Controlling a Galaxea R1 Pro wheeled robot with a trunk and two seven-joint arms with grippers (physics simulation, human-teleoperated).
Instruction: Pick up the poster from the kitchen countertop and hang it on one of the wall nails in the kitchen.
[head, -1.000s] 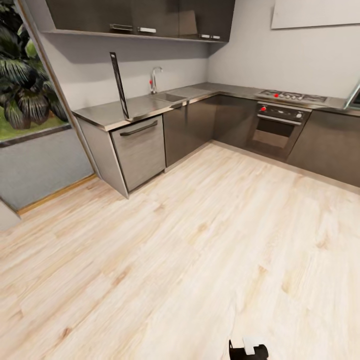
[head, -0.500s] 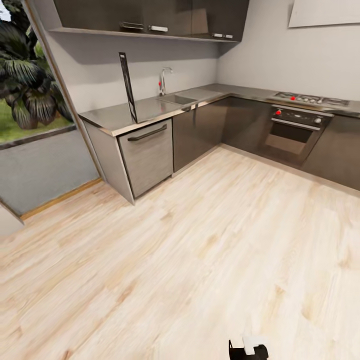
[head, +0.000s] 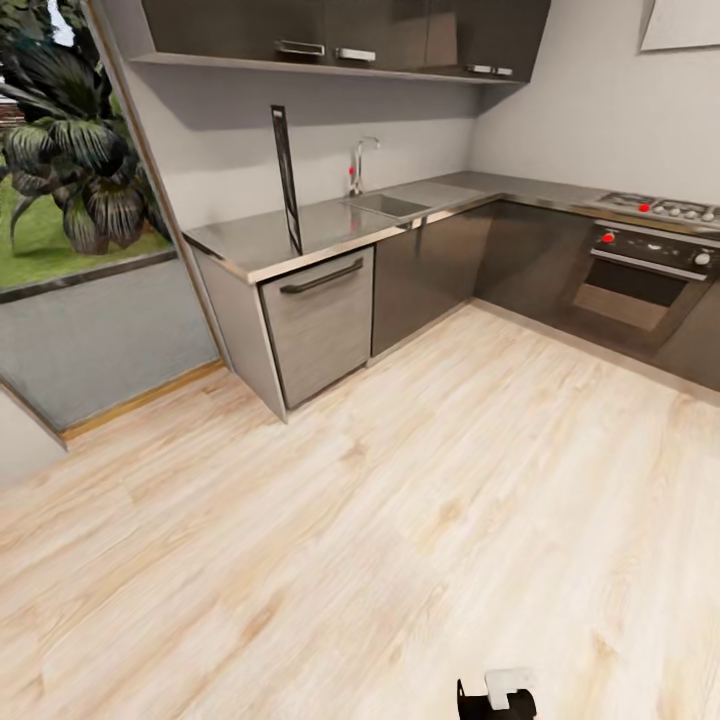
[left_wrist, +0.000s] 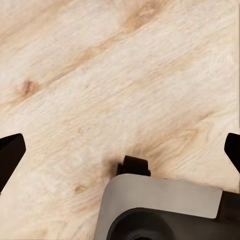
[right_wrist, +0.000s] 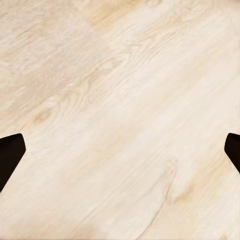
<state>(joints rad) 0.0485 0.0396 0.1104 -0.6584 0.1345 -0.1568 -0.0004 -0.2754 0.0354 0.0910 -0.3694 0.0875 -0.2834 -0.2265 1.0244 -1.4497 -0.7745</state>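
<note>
One poster (head: 287, 178) is standing edge-on near the kitchen countertop's (head: 330, 225) left end; one tap (head: 359, 165) behind. Left gripper (left_wrist: 120, 152) and right gripper (right_wrist: 120, 152) are both hanging spread above floor.

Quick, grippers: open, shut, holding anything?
Left gripper: open, fingers spread wide, empty over the pale wooden floor.
Right gripper: open, fingers spread wide, empty over the floor.

Your left gripper (left_wrist: 120, 150) points down, fingers (left_wrist: 10, 152) spread wide apart, nothing btwn them. Your right gripper (right_wrist: 120, 150) is the same: fingers (right_wrist: 10, 152) wide apart, nothing held. Part of your body shows near, bottom of head view.
</note>
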